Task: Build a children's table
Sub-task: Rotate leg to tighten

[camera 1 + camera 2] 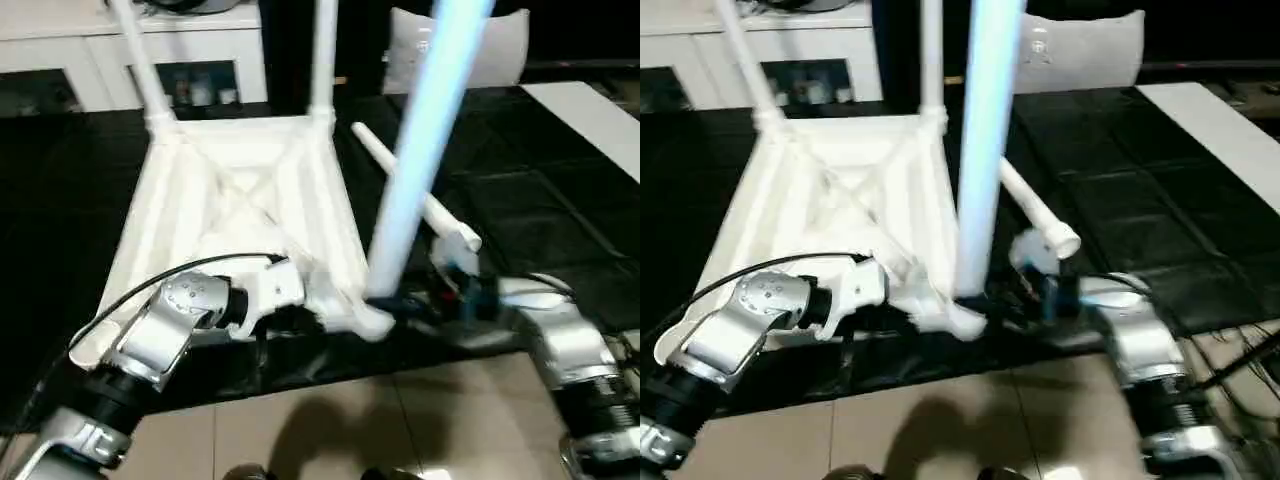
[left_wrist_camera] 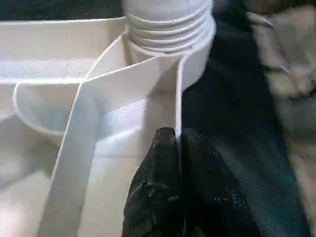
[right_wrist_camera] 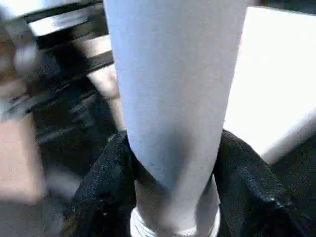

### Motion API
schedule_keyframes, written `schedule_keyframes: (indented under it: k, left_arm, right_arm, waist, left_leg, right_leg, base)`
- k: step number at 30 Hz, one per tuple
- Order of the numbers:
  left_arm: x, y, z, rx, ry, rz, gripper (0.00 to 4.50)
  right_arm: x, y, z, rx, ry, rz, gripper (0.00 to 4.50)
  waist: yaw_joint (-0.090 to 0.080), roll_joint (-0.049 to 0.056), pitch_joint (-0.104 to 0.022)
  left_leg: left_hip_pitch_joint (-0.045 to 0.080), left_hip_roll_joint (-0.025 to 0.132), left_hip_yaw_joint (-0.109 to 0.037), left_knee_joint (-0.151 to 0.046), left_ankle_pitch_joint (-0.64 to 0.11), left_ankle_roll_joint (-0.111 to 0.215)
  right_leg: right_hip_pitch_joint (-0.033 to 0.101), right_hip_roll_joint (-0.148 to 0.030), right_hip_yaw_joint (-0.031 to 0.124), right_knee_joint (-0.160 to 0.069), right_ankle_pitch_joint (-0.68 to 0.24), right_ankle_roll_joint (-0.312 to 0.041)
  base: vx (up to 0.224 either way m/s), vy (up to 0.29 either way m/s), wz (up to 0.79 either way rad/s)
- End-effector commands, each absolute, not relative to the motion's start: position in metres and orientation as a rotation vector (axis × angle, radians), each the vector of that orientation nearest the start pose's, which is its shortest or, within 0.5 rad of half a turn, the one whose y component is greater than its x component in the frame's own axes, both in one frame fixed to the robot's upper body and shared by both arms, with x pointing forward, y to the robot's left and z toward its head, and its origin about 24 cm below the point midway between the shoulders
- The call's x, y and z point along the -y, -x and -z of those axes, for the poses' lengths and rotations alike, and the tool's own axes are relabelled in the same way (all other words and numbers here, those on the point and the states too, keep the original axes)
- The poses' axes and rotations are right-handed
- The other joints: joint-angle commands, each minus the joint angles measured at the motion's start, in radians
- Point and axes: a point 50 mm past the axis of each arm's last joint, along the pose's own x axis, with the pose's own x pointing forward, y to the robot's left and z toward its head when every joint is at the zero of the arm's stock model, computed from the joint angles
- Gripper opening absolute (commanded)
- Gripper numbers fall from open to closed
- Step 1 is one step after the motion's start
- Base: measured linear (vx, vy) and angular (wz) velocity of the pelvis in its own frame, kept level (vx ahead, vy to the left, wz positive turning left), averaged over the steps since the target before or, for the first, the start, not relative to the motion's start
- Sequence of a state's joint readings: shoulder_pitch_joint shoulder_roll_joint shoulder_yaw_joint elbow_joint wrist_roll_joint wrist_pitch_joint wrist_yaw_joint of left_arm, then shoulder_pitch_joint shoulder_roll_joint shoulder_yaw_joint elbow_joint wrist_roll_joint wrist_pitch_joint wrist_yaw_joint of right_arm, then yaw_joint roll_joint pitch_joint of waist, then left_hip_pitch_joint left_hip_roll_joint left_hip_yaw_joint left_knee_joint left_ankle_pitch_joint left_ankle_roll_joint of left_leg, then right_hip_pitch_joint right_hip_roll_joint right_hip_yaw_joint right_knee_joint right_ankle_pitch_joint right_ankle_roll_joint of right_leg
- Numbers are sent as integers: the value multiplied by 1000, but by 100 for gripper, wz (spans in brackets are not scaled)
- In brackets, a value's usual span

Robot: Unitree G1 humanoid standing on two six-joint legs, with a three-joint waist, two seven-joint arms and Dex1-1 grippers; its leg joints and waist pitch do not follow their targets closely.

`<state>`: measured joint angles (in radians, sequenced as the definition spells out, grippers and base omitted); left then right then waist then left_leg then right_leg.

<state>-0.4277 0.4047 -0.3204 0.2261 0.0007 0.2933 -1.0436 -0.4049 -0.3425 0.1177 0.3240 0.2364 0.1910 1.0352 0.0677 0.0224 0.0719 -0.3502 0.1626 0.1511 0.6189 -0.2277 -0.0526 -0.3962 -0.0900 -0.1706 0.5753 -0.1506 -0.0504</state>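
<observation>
Table top: the white children's table (image 1: 240,200) lies upside down on the black floor mat (image 1: 520,200), ribbed cross-braced underside facing up.
Far corners: two legs (image 1: 322,55) stand upright in the far corner sockets.
Near right corner: a third leg (image 1: 425,140) stands in the socket (image 2: 170,29), leaning slightly.
Loose leg: the fourth leg (image 1: 415,195) lies on the mat just right of the table top.
Left gripper (image 2: 177,143): fingers pressed together on a thin upright rib beside the near right socket.
Right gripper (image 3: 173,168): fingers clamped around the base of the third leg.
Background: white cabinet (image 1: 130,50) and grey pillow (image 1: 495,50) beyond the mat.
</observation>
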Motion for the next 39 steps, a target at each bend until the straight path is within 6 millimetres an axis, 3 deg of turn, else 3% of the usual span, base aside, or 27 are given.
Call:
schedule_keyframes:
  k: [1, 3, 6, 8, 9, 11, 12, 13, 14, 18, 23, 26, 31, 36, 39]
  left_arm:
    - [-94, -291, -75, -286, -342, 1232, 0]
    - [-85, -293, -77, -282, -304, 1176, 0]
    - [-64, -302, -77, -279, -291, 1019, 0]
    - [-55, -307, -78, -269, -284, 948, 0]
    - [-50, -309, -78, -265, -284, 923, 0]
    - [-40, -315, -82, -232, -309, 865, 0]
    - [-39, -314, -83, -228, -300, 869, 0]
    - [-40, -314, -84, -229, -292, 872, 0]
    - [-41, -314, -85, -232, -286, 869, 0]
    - [-54, -316, -80, -251, -351, 833, 0]
    - [-63, -323, -78, -260, -380, 771, 0]
    - [-66, -327, -78, -258, -398, 743, 0]
    - [-71, -335, -79, -254, -419, 691, 0]
    - [-71, -338, -79, -270, -392, 642, 0]
    - [-64, -337, -90, -231, -218, 683, 55]
  right_arm:
    - [124, -307, -56, -277, 14, -1036, 191]
    - [114, -314, -55, -290, -28, -959, 191]
    - [91, -328, -49, -324, -35, -780, 191]
    - [83, -332, -48, -334, -27, -729, 191]
    - [80, -334, -47, -344, -22, -698, 191]
    - [74, -338, -49, -334, -76, -659, 191]
    - [74, -337, -51, -322, -109, -668, 226]
    - [75, -337, -53, -308, -132, -680, 261]
    - [75, -337, -54, -300, -141, -684, 261]
    - [85, -336, -53, -276, -108, -668, 302]
    - [103, -332, -53, -240, -70, -641, 346]
    - [117, -328, -51, -265, -53, -608, 374]
    - [144, -316, -62, -232, -77, -601, 417]
    - [155, -310, -70, -192, -111, -556, 446]
    - [159, -307, -74, -153, -123, -499, 450]
  waist:
    - [-2, -1, -51]
    - [-25, 0, -51]
    - [-52, 5, -49]
    - [-58, 3, -52]
    - [-58, -4, -56]
    - [-57, 1, -58]
    - [-54, 0, -60]
    - [-46, 0, -66]
    - [-41, 1, -68]
    - [-31, 4, -73]
    - [-20, 8, -66]
    - [-13, 10, -68]
    - [-10, 6, -69]
    - [-12, 8, -70]
    - [-8, 8, -71]
  left_leg:
    - [-7, 66, -32, -89, -238, 24]
    - [-11, 60, -33, -84, -236, 28]
    - [-13, 62, -36, -82, -243, 27]
    - [-14, 54, -33, -78, -232, 38]
    - [-14, 54, -30, -78, -208, 50]
    - [-9, 55, -27, -77, -180, 64]
    - [-11, 55, -26, -77, -172, 70]
    - [-18, 60, -27, -79, -134, 85]
    - [-19, 67, -29, -80, -93, 101]
    - [-23, 69, -26, -77, -20, 142]
    - [-15, 71, -21, -81, -62, 125]
    - [-13, 73, -22, -82, -62, 120]
    - [-18, 67, -21, -80, -64, 127]
    - [-22, 66, -22, -76, -21, 144]
    - [-22, 68, -21, -74, -2, 150]
  right_leg:
    - [63, -94, 66, -107, -561, -39]
    - [62, -93, 59, -116, -582, -18]
    - [57, -88, 50, -119, -567, -20]
    - [59, -90, 49, -123, -563, -9]
    - [58, -89, 54, -119, -540, -13]
    - [52, -85, 56, -118, -508, -25]
    - [56, -87, 57, -117, -493, -28]
    - [63, -90, 62, -104, -431, -41]
    - [62, -88, 66, -91, -355, -64]
    - [66, -90, 72, -69, -218, -125]
    - [64, -88, 71, -83, -289, -117]
    - [64, -86, 73, -83, -279, -106]
    - [69, -85, 70, -89, -295, -82]
    - [67, -84, 69, -81, -261, -88]
    - [65, -86, 68, -81, -240, -102]
  base:
    - [0, 0, 0]
    - [0, 0, 0]
    - [0, 0, 0]
    - [0, 0, 0]
    - [0, 0, 0]
    - [0, 0, 0]
    - [0, 0, 0]
    - [0, 0, 0]
    - [0, 0, 0]
    - [0, 0, 0]
    - [0, 0, 0]
    - [0, 0, 0]
    - [0, 0, 0]
    - [0, 0, 0]
    - [0, 0, 0]
